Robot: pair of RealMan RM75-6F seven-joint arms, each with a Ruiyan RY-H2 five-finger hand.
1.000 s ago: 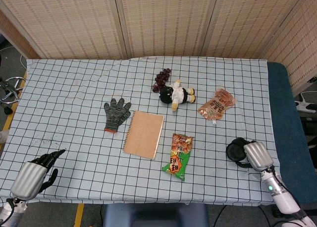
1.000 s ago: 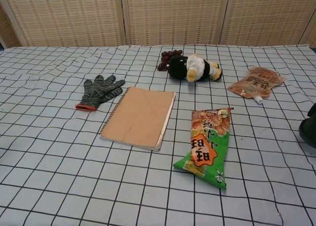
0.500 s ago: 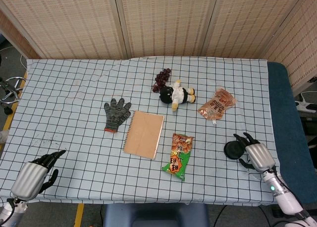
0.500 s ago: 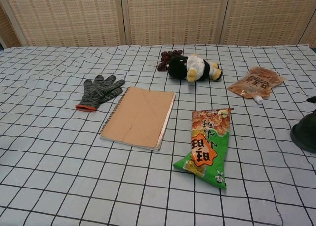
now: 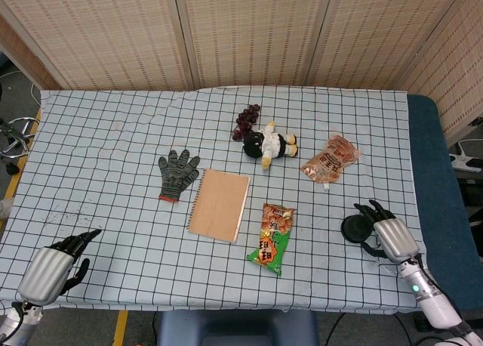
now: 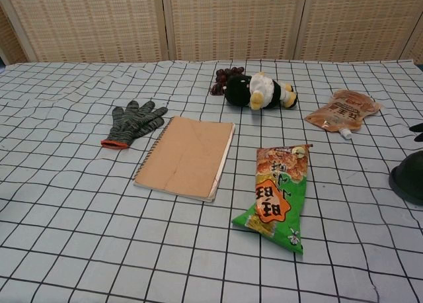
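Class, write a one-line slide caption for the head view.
Right hand beside a round black object; left hand apart, on the checked tablecloth.

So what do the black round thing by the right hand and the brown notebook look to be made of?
The black round thing, beside the right hand, looks like matte dark plastic or rubber: even black, no shine, domed in the chest view. Which of the two cannot be told. The notebook seems to have a plain kraft card cover, dull brown, with a wire spiral along its left edge.

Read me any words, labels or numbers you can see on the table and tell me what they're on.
Green and orange snack bag: large Chinese characters that look like "旺旺"; smaller print too small to read.
Brown spouted pouch: label print, too blurred to read.
Brown spiral notebook: plain cover, no text.
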